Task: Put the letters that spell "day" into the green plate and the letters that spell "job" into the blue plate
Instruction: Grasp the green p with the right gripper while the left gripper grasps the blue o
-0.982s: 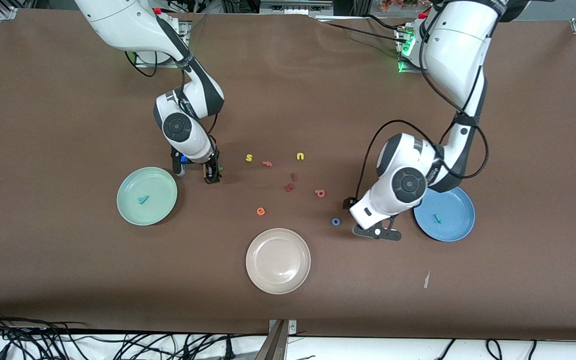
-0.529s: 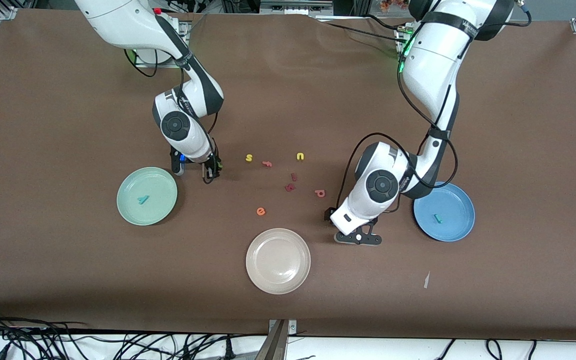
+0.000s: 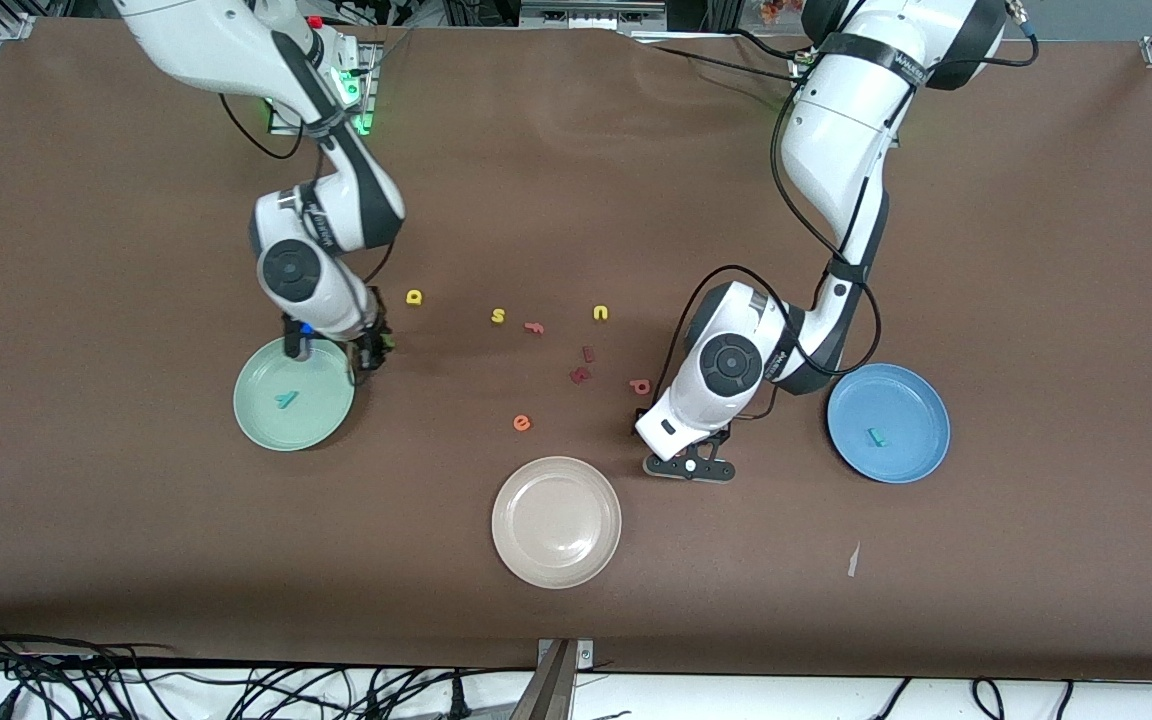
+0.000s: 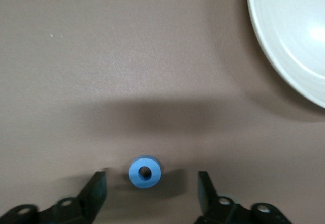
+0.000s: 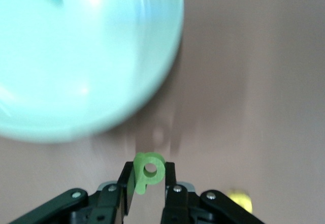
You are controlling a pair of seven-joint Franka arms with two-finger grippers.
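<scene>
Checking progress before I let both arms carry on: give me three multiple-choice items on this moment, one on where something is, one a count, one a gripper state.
1. Where is the blue ring letter?
A. In the blue plate.
B. On the table, between the jaws of the left gripper.
C. In the beige plate.

2. How many letters lie in the green plate?
A. None.
B. One.
C. Three.

3. How do the jaws of the right gripper stand?
A. Open and empty.
B. Shut on a yellow letter.
C. Shut on the green letter.

Answers:
1 B: the left wrist view shows the ring on the table with a gap to each jaw.
2 B: only the teal letter lies there.
3 C: the right wrist view shows the green letter pinched between them.
</scene>
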